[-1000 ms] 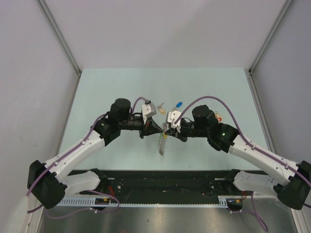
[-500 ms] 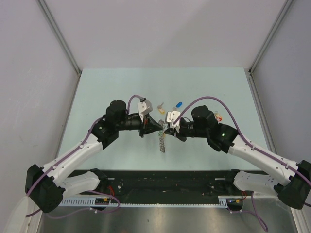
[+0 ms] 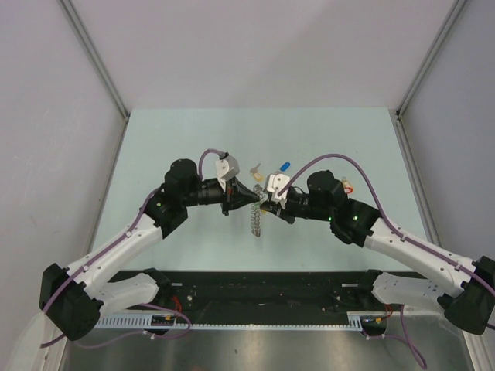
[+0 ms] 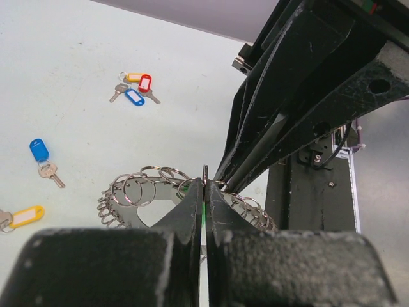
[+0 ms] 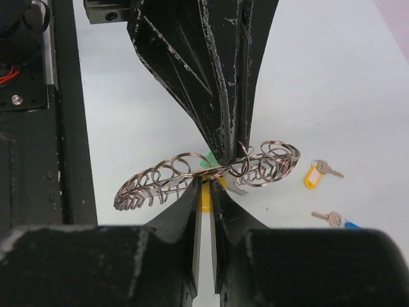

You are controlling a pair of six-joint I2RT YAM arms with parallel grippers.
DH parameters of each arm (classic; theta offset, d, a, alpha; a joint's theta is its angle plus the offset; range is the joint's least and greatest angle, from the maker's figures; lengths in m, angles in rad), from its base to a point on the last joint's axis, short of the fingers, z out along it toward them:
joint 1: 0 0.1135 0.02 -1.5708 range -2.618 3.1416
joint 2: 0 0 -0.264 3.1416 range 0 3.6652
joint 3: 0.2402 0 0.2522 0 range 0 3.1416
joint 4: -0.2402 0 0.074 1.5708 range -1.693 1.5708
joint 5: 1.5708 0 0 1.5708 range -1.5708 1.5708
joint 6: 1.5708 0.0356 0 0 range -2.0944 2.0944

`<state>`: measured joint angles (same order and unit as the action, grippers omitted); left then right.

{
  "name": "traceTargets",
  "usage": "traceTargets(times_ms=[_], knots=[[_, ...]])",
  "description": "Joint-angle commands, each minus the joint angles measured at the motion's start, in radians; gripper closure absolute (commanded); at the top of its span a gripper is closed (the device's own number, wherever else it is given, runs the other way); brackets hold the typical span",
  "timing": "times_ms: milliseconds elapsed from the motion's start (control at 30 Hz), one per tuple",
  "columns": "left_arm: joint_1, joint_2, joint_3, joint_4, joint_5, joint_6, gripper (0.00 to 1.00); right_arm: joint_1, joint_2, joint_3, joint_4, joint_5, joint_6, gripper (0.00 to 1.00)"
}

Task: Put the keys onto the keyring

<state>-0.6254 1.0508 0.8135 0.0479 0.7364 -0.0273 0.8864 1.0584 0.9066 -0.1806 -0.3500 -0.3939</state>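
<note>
The keyring (image 3: pixel 256 221), a wire ring fringed with many small silver rings, hangs above the table between both grippers. It also shows in the left wrist view (image 4: pixel 137 190) and the right wrist view (image 5: pixel 167 174). My left gripper (image 3: pixel 252 199) is shut on a green-tagged key (image 4: pixel 204 208), whose small ring stands at the fingertips against the keyring. My right gripper (image 3: pixel 266 205) faces it tip to tip and is slightly open at a yellow tag (image 5: pixel 206 196) right under the keyring's wire. Loose keys lie on the table: blue tag (image 4: pixel 39 151), yellow tag (image 4: pixel 26 216).
A small bunch of yellow, red and blue tagged keys (image 4: pixel 137 87) lies farther off on the table and shows behind the right arm (image 3: pixel 346 185). Another yellow-tagged key (image 5: pixel 312 176) and a blue-tagged key (image 5: pixel 335 219) lie beyond the keyring. Grey walls enclose the pale green table (image 3: pixel 170 139).
The left wrist has turned and risen a little. The two grippers' tips are still close, and the hanging keyring has risen slightly.
</note>
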Motion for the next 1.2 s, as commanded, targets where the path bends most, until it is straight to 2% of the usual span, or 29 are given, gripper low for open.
traceTargets(times_ms=[0,333,600,1167], knots=[[0.004,-0.034,0.006,0.090,0.023,-0.017,1.00,0.008,-0.031,-0.020,0.092,0.049,0.026,0.86],[0.004,-0.026,0.004,0.096,0.035,-0.022,1.00,0.013,-0.041,-0.043,0.138,0.089,0.047,0.85],[0.004,-0.023,0.001,0.104,0.037,-0.025,1.00,0.014,-0.057,-0.058,0.170,0.117,0.073,0.75],[0.004,-0.018,0.001,0.095,0.041,-0.017,1.00,0.017,-0.071,-0.063,0.201,0.125,0.069,0.75]])
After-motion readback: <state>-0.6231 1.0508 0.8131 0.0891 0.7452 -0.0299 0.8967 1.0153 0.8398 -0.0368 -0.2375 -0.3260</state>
